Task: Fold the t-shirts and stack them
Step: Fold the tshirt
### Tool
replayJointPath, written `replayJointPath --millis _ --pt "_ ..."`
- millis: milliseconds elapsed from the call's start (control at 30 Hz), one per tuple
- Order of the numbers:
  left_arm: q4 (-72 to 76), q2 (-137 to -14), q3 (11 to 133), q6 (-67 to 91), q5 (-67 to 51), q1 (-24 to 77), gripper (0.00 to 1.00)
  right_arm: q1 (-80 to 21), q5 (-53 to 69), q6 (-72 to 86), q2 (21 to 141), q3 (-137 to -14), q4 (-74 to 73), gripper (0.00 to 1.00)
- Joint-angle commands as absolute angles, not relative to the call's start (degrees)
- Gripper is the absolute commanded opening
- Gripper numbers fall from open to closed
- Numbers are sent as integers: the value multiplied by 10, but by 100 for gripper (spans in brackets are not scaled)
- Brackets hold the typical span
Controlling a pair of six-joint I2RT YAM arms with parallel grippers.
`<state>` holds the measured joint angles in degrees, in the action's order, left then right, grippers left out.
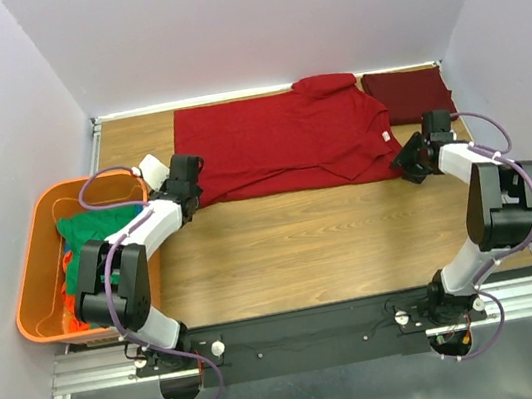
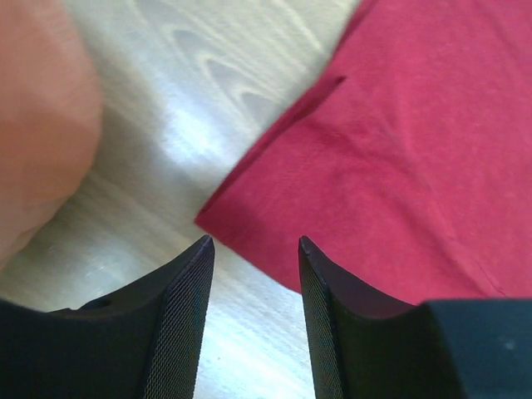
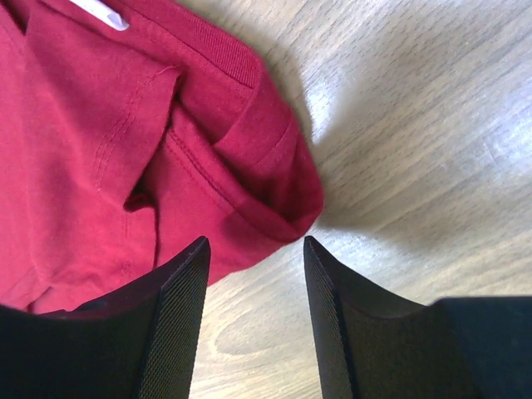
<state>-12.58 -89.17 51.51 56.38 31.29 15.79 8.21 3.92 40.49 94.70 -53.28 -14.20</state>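
Note:
A bright red t-shirt (image 1: 282, 141) lies spread across the back of the wooden table, partly folded lengthwise. A dark maroon t-shirt (image 1: 408, 93) lies folded at the back right. A green t-shirt (image 1: 94, 232) sits in the orange tub. My left gripper (image 1: 194, 193) is open and empty just off the red shirt's near left corner (image 2: 218, 218). My right gripper (image 1: 405, 165) is open and empty just off the shirt's near right corner, the folded shoulder beside the collar. Bare wood shows between both pairs of fingers.
An orange plastic tub (image 1: 39, 266) holding more cloth stands off the table's left edge; it blurs into the left wrist view (image 2: 37, 125). White walls close the back and sides. Bare wood (image 1: 323, 241) lies in front of the red shirt.

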Motion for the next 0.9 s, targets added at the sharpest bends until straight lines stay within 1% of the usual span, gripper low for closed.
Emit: replayJointPath --millis 0,33,100,133,200,300,500,667,867 --pt "-77 -876 501 533 294 151 55 82 33 412 962 -530 -111 55" --pt "-74 -875 497 533 291 150 56 81 33 412 963 -530 -109 54" --pt "-62 -875 489 529 280 145 57 81 20 414 969 -531 -106 47" --pt "-61 -877 487 529 276 143 57 81 18 413 970 -533 -106 36" --pt "-53 -882 483 527 267 141 57 81 3 409 972 -538 -107 20" --pt "-37 -885 481 519 260 141 57 86 -26 403 958 -541 -111 11" --pt "-18 -903 471 515 243 141 57 93 -54 388 935 -542 -121 8" --pt "-11 -904 451 524 230 144 55 95 -54 382 930 -546 -127 8" --pt "-17 -890 438 530 240 154 54 96 -49 381 935 -548 -130 8"
